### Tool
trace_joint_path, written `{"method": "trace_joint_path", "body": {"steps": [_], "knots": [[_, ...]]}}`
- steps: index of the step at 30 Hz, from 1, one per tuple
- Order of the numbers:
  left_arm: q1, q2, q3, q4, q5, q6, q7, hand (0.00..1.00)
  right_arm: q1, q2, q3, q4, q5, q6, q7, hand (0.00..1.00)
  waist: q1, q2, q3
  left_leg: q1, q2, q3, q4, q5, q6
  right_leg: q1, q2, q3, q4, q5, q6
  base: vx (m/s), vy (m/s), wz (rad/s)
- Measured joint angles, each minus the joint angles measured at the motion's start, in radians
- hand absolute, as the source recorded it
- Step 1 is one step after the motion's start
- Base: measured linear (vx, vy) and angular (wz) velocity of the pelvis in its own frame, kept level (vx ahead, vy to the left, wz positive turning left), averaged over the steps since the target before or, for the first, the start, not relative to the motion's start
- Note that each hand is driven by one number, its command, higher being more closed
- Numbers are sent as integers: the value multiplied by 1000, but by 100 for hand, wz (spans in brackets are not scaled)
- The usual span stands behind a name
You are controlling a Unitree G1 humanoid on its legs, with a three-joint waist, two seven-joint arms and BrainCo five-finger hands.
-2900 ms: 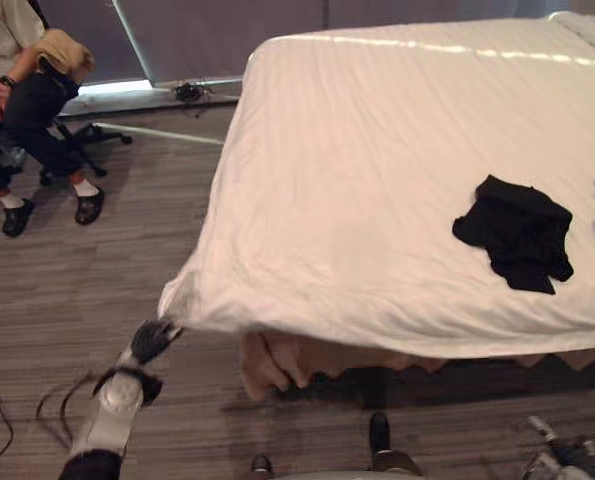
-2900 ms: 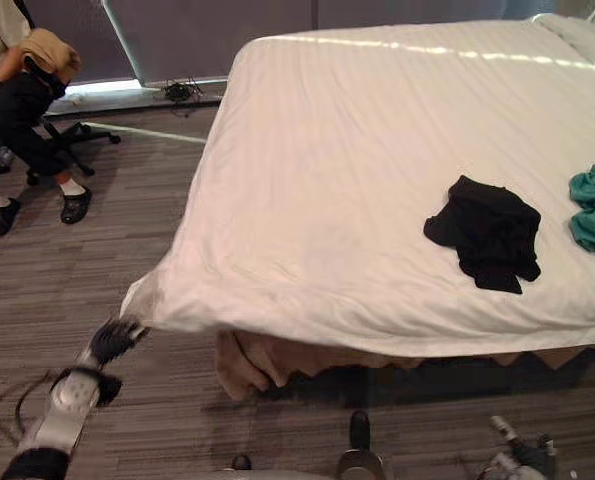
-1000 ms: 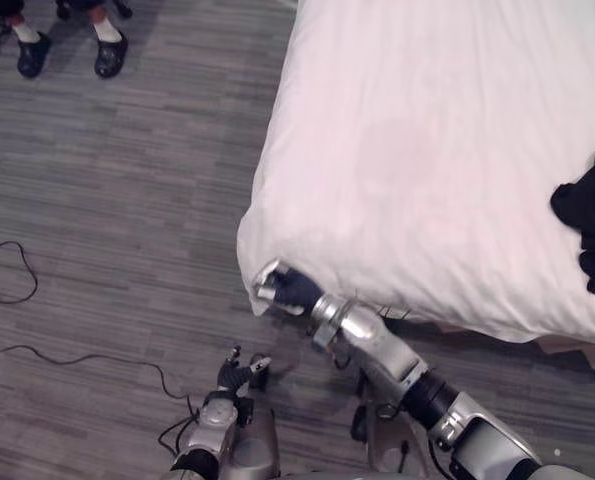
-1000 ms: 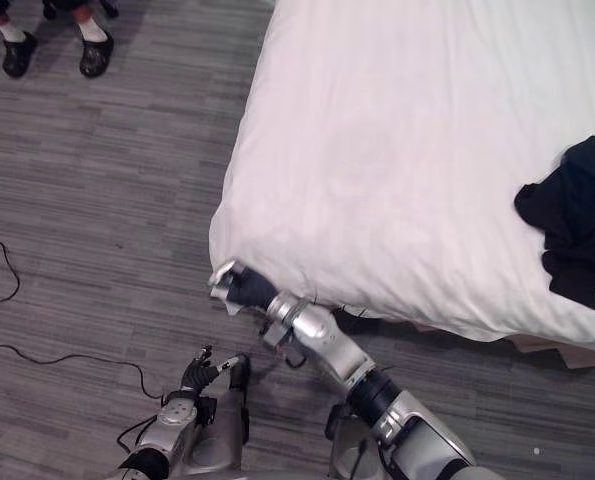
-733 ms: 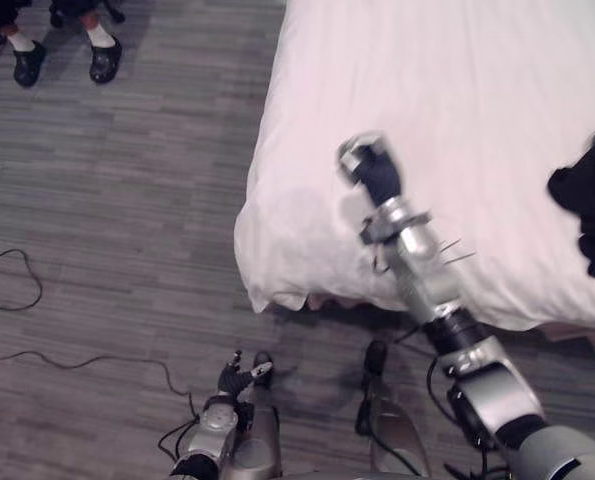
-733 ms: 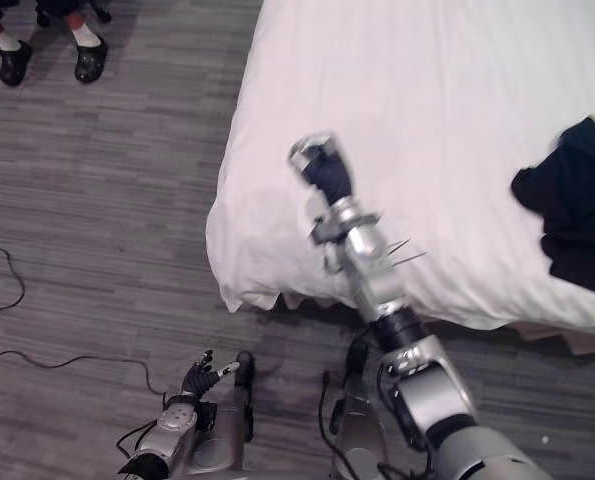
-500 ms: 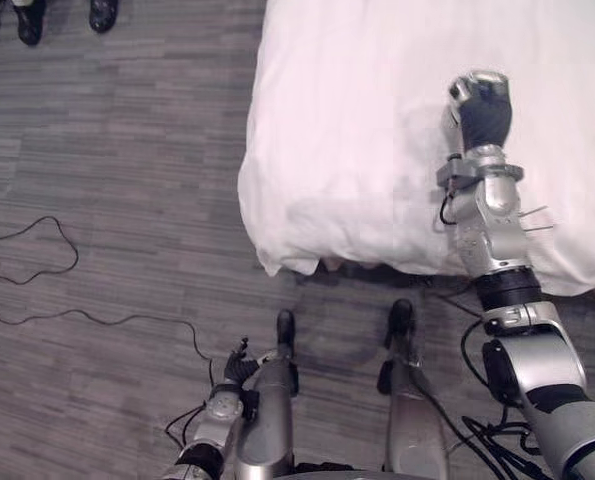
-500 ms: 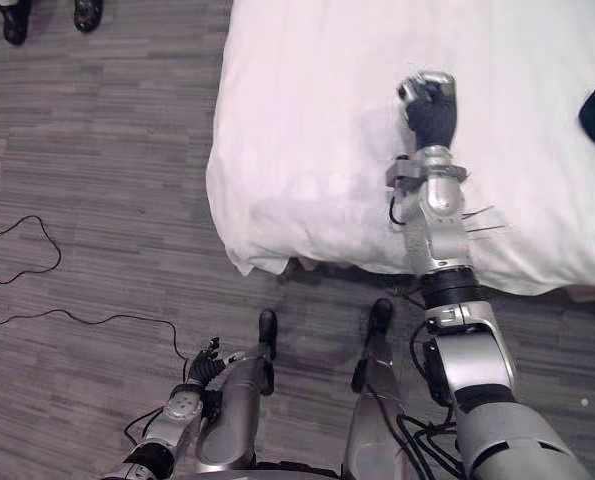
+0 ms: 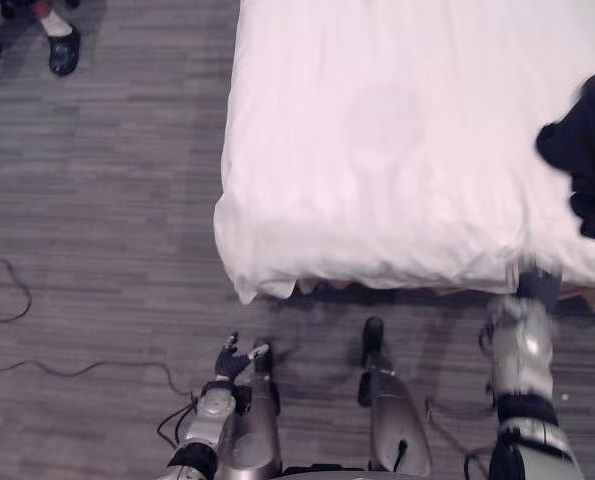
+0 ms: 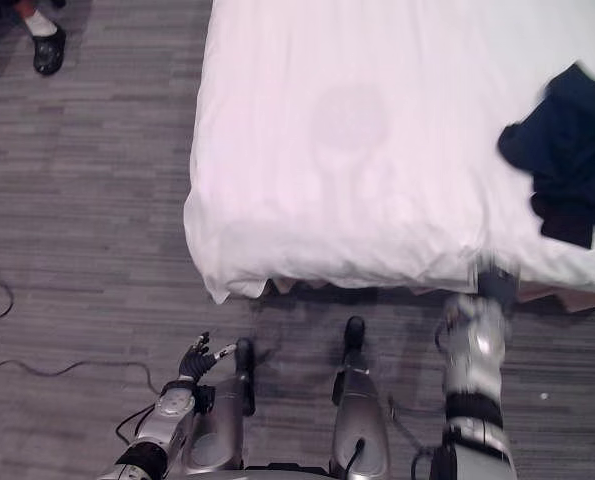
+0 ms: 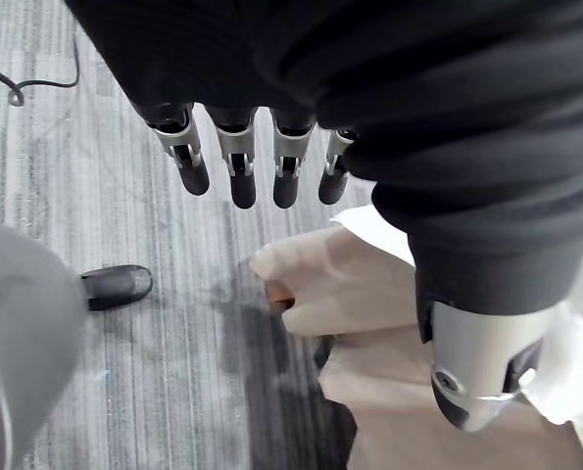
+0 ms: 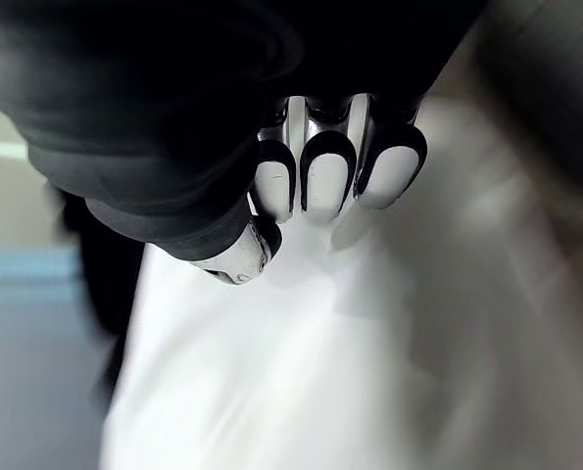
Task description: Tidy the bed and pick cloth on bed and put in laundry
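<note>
1. In the left eye view we saw the bed [image 9: 377,130], under a smooth white cover, running from 12 to 3 o'clock. The black cloth [image 9: 585,150] lay crumpled on it at 2 o'clock, near the bed's near edge. The right hand [image 9: 537,287] was at 5 o'clock, just at that edge and apart from the cloth. The left hand [image 9: 233,360] hung low at 7 o'clock above the grey floor [image 9: 97,250]. A person's shoe [image 9: 63,50] stood at 11 o'clock.
2. In the right eye view the layout was the same: cloth at 2 o'clock, right hand below it at 5 o'clock, touching nothing that we could make out.
3. In the left wrist view the left hand's fingers [image 11: 243,181] hung straight and loose, holding nothing. A beige under-layer [image 11: 340,284] of the bed bunched above the floor beyond them.
4. In the right wrist view the right hand's fingers [image 12: 327,181] were curled in beside the thumb [image 12: 234,257] with nothing between them, and the white cover lay beyond.
</note>
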Motion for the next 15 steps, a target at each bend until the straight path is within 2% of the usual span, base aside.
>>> {"method": "trace_joint_path", "body": {"steps": [2,4,6,10,12,14,15], "knots": [[42,-5,29,3,1,6,-1,0,128,40,-66,105,-1,33,-11,0,-33,2,-55,83,-6,28,-62,7,0,50,1,11,-22,-2,2,165,52,-29],[44,-4,34,10,1,9,-1,0,199,65,-91,140,-4,52,-8,0,-42,8,-87,124,-8,50,-87,6,-1,75,2,22,-34,-3,4,153,43,-28],[40,5,34,14,6,9,-2,0,249,107,-97,187,-26,77,-5,0,-58,1,-108,169,-8,82,-109,4,1,91,8,44,-34,-6,8,111,32,-38],[22,3,24,43,8,17,-20,0,246,171,-55,232,-92,120,19,0,-59,-4,-113,225,-6,165,-103,-21,0,90,22,113,-13,-11,4,14,17,-58],[17,3,16,54,9,20,-21,0,237,181,-25,232,-116,134,34,0,-76,-3,-114,243,0,203,-95,-34,-1,80,28,113,3,-25,-14,-25,-17,-54],[24,-1,14,87,21,30,-22,0,215,185,0,232,-157,141,46,0,-76,19,-123,275,34,300,-98,-45,-15,44,-13,-159,72,-85,-106,8,-17,-110],[29,-4,15,93,21,36,-22,0,205,185,7,234,-164,142,51,0,-77,26,-124,285,46,330,-96,-50,-22,37,-29,-253,97,-108,-142,94,17,-163]]}}
